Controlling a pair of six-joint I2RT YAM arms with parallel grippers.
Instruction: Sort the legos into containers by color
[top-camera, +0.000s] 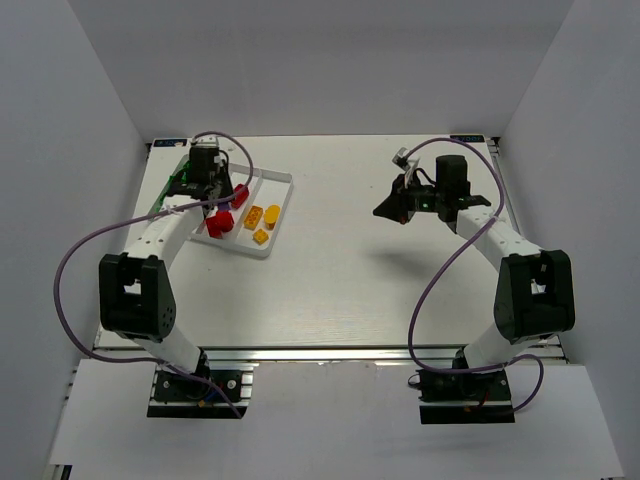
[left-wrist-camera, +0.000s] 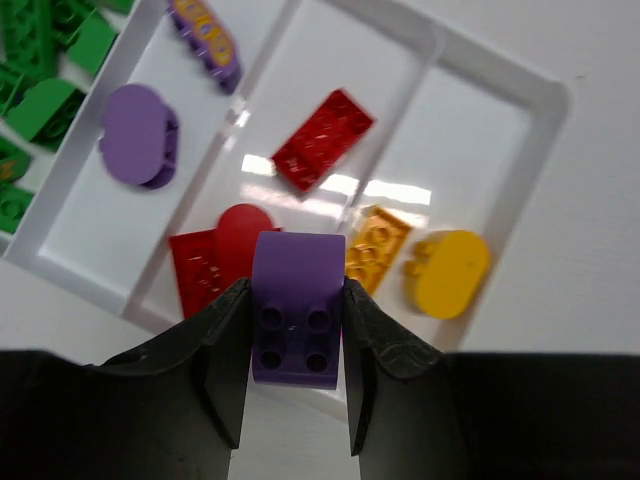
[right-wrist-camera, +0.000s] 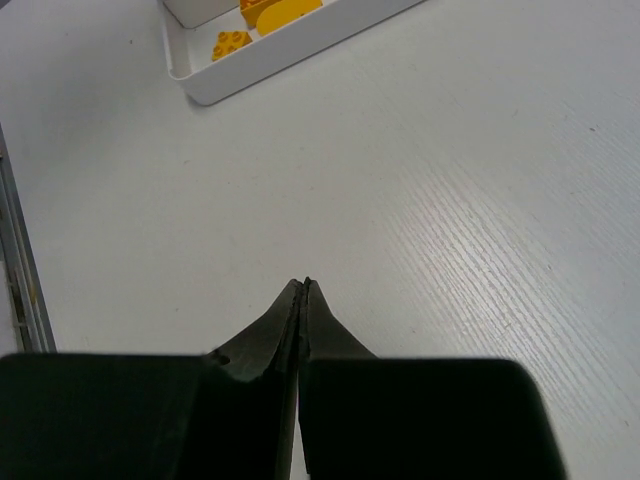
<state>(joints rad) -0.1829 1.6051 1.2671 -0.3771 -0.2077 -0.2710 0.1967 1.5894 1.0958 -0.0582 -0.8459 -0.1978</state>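
Your left claw (left-wrist-camera: 295, 325) pinched a purple brick (left-wrist-camera: 296, 268) above the tray's (left-wrist-camera: 548, 95) red lane (left-wrist-camera: 360, 60), right claw (right-wrist-camera: 303, 300) shut empty at 3 o'clock; placement next probably needed shifting toward 11 o'clock, over the purple lane (left-wrist-camera: 95, 225).

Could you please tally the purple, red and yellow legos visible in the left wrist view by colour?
Purple legos: 3, one in the left gripper
Red legos: 3
Yellow legos: 2
Total: 8
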